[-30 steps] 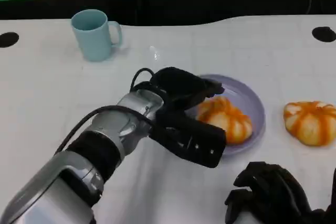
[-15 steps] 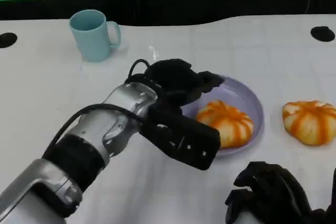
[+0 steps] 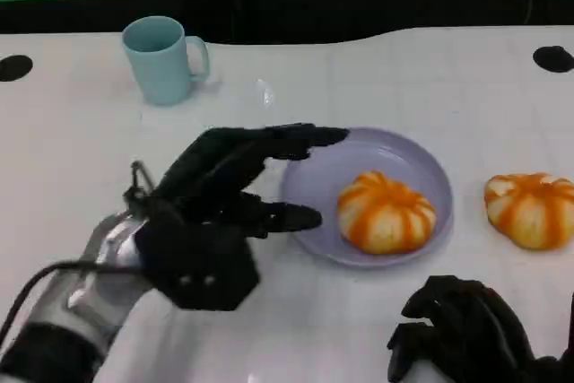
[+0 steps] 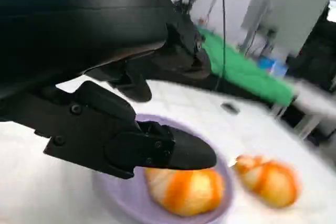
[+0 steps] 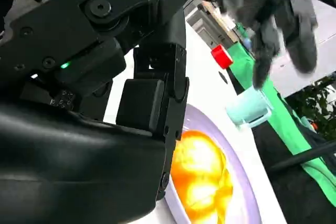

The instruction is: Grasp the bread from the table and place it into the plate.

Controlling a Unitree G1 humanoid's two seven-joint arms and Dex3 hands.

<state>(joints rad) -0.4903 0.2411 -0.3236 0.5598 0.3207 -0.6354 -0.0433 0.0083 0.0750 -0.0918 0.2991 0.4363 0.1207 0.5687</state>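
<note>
Currently logged, largest item first:

1. Worktop [image 3: 81,150] – white, wide. Far edge runs along a dark band w/ green cloth behind. Bare surface left of and in front of the plate; open room betw. the mug and plate too.

2. Left hand [image 3: 211,221] – hovers over the worktop just left of the plate, fingers [image 3: 300,138] spread apart, holding nothing; the upper ones reach over the plate's far-left rim, not touching the bread. Judged step: release appears done for this piece, hand free. Next move, as a guess: lift clear to the left, keeping fingers above the rim so the plate isn't nudged.

3. Right hand [image 3: 466,334] – low at the front-right of the worktop, fingers curled in, nothing seen in them; cannot tell more of the grip from the head view.

4. Plate [image 3: 314,181] – lilac, round, mid-worktop. Left half bare.

5. Bread [image 3: 386,213] – orange-and-cream bun, sits inside the plate, right of centre, near the rim there. Task's thing is thus in place, by my reading.

6. Second bun [image 3: 532,210] – same kind, on the worktop right of the plate, apart from it, close to the picture's right edge. If it's also to go in, the right hand is nearer; clear path betw. them.

7. Mug [image 3: 161,58] – pale blue, upright, handle to the right, far-left, well apart from everything.
</note>
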